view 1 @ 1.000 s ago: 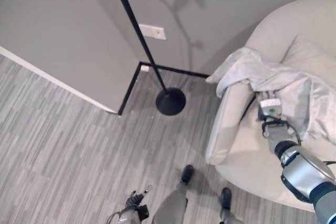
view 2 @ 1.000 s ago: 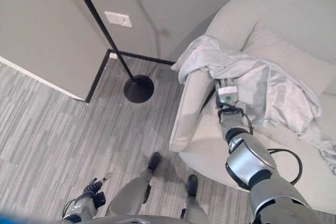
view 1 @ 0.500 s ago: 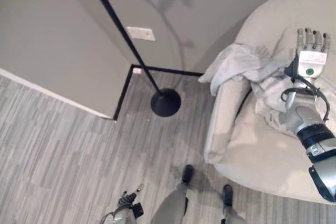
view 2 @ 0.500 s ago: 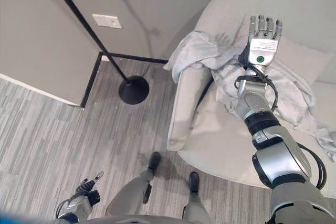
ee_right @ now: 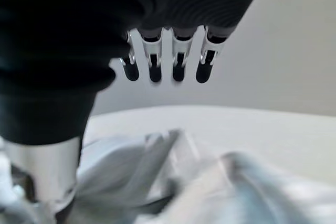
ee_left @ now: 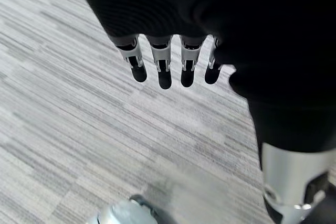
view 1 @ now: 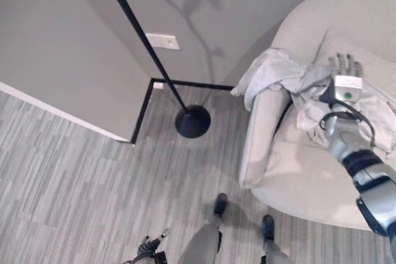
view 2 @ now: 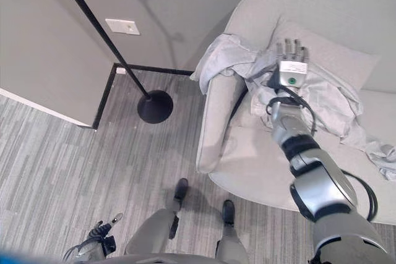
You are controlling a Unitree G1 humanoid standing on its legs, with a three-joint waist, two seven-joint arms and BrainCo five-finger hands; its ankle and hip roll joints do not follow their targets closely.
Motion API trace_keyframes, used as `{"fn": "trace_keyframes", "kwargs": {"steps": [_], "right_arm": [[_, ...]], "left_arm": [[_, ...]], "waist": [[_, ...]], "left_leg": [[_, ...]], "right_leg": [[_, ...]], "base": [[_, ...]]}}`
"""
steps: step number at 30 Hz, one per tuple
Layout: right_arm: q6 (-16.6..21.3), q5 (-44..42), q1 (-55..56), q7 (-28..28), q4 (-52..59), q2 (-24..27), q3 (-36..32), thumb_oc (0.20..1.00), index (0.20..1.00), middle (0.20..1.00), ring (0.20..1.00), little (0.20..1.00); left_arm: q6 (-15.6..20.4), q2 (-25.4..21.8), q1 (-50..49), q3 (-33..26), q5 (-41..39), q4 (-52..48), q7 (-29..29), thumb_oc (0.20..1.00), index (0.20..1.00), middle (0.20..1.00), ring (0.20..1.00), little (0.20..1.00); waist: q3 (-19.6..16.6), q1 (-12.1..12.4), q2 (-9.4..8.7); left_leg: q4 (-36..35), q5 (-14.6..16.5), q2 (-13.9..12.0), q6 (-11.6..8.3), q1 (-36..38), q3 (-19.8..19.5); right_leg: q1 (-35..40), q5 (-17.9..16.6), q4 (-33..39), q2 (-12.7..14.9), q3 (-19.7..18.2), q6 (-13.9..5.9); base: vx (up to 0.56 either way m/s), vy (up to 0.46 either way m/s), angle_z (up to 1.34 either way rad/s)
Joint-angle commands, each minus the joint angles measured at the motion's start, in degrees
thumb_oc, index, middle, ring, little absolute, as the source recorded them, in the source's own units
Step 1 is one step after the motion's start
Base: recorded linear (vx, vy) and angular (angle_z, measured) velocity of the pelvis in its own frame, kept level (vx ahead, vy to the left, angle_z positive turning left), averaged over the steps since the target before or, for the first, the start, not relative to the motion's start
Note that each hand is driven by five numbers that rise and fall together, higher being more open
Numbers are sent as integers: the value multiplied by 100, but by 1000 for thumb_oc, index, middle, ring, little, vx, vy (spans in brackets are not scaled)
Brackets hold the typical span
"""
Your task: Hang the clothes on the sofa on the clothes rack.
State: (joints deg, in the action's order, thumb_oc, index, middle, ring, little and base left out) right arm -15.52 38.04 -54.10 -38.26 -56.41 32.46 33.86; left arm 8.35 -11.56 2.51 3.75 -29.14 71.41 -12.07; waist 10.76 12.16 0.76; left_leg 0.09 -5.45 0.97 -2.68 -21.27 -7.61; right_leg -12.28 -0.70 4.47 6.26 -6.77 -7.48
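One pile of pale grey clothes lies crumpled on the sofa. Part of the pile hangs over the sofa's rounded arm, on the side nearest the clothes rack. The rest spreads across the seat and up against a cushion at the sofa's back.

The right robot hand is above the clothes, out over the middle of the sofa. Its fingers are straight and spread, and they hold nothing. In the right wrist view the clothes lie below the fingertips, and there is a gap between them.

The clothes rack is a thin black pole on a round black base. It stands on the floor beside the sofa, close to the wall. Nothing hangs on the part of the pole that can be seen. A white wall plate sits on the wall just behind the pole.

The left robot hand hangs low over the striped grey floor, well apart from the sofa. Its fingers are straight and relaxed, and it holds nothing.
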Motion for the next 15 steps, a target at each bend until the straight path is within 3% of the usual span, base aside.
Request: {"fn": "trace_keyframes", "kwargs": {"steps": [1,9,15], "right_arm": [[32,-397,-741,-166,-834,-72,368,1000,1000,1000,1000,1000],[-126,-449,-1160,-257,-1955,-146,777,1000,1000,1000,1000,1000],[-405,-359,-1432,-335,-2426,273,1001,1000,1000,1000,1000,1000]], "left_arm": [[189,-338,226,2,-550,226,-108,1000,1000,1000,1000,1000],[263,-361,464,282,-754,22,-143,1000,1000,1000,1000,1000],[295,-362,586,475,-748,-52,-185,1000,1000,1000,1000,1000]], "waist": [[-17,239,-360],[8,484,-340],[42,640,-354]], "left_leg": [[412,342,54,151,-531,-270],[615,407,187,148,-736,-313],[960,535,366,155,-1157,-260]], "right_leg": [[427,40,53,170,-202,65],[392,24,53,244,-132,-4],[241,-23,53,394,-134,-100]], "base": [[60,25,22],[28,25,10],[15,59,6]]}}
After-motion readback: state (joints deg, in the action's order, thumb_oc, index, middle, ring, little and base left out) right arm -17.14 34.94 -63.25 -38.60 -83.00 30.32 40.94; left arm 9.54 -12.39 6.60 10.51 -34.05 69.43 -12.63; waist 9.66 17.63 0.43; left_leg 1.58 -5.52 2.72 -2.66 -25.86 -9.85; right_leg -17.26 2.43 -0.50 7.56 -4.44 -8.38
